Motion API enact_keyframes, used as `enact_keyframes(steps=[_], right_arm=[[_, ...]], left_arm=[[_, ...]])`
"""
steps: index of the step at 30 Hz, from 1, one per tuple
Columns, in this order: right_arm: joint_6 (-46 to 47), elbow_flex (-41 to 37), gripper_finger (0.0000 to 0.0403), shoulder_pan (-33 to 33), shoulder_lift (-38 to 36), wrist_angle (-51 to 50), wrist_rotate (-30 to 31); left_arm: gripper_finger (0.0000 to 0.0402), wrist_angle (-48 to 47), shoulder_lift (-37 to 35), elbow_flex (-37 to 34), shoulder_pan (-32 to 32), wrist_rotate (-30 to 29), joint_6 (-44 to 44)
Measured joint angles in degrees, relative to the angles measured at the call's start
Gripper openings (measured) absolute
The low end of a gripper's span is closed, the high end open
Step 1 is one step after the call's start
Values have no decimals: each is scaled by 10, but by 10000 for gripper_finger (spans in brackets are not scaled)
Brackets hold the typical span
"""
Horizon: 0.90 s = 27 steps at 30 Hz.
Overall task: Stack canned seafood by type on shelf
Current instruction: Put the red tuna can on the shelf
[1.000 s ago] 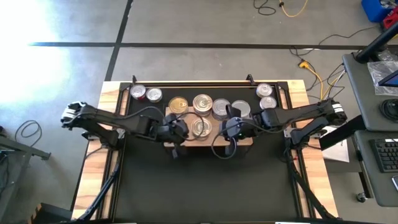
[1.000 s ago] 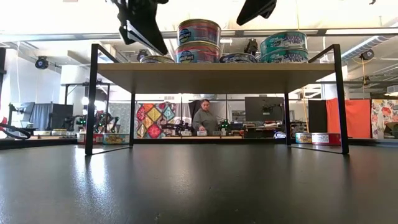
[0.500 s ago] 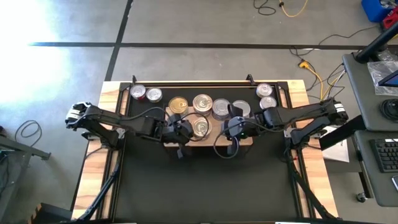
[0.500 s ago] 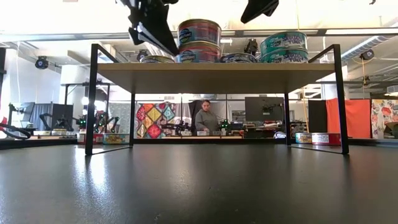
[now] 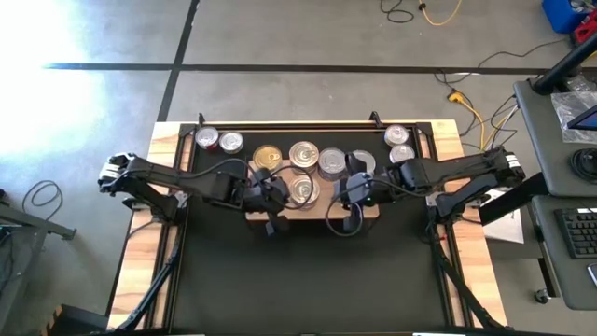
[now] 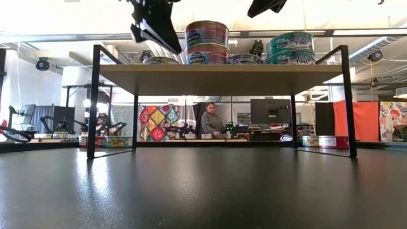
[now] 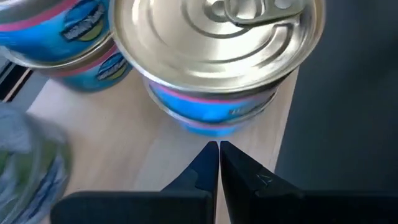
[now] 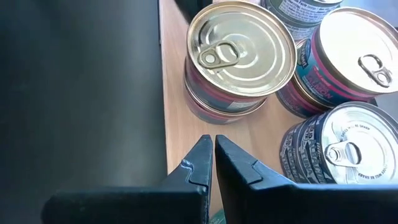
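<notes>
The shelf [image 5: 322, 207] is a pale wood board on black legs [image 6: 216, 77], and it carries several seafood tins. A stack of two tins [image 5: 300, 189] [image 7: 217, 56] stands at its near edge. My left gripper [image 5: 278, 193] [image 7: 217, 149] is shut, its tips right beside the lower tin's wall. My right gripper [image 5: 347, 189] [image 8: 213, 143] is shut too. It hovers over the shelf's near edge on the stack's other side [image 8: 241, 59], apart from it. Further tins [image 5: 331, 161] [image 5: 268, 157] stand behind the stack. My left gripper's shut fingertips [image 7: 214, 148] stand against the side wall of the stack's lower tin [image 7: 211, 124], low down near the shelf board. They slant down from the table's left. I cannot tell whether they touch the wall. The stack stands upright on the shelf.
Two tins [image 5: 218, 141] lie on the black mat at the far left of the shelf and two more [image 5: 399, 145] at the far right. The wide black mat [image 5: 308, 271] stretches toward the near edge. Beyond the table a person [image 6: 210, 122] sits in the room.
My left gripper has edged toward the table's right along the shelf's near edge, closer to the two-tin stack, staying shut.
</notes>
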Motion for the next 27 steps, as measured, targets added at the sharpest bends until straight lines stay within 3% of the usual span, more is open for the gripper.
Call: enact_keyframes(steps=[7, 10, 18, 23, 27], right_arm=[[-4, 0, 12, 11, -3, -1, -1], [-11, 0, 12, 14, -4, -1, 0], [-106, 2, 12, 70, -8, 13, 26], [-153, 29, 12, 103, 9, 19, 73], [-101, 62, 12, 103, 21, 14, 74]], left_arm=[[1, -180, -11, 117, -36, -1, -16], [1, -231, -35, 141, -59, -41, -44], [1, -260, -160, 111, -66, -126, -141], [1, -259, -244, 73, -14, -177, -184], [1, -249, -299, 33, 46, -262, -237]])
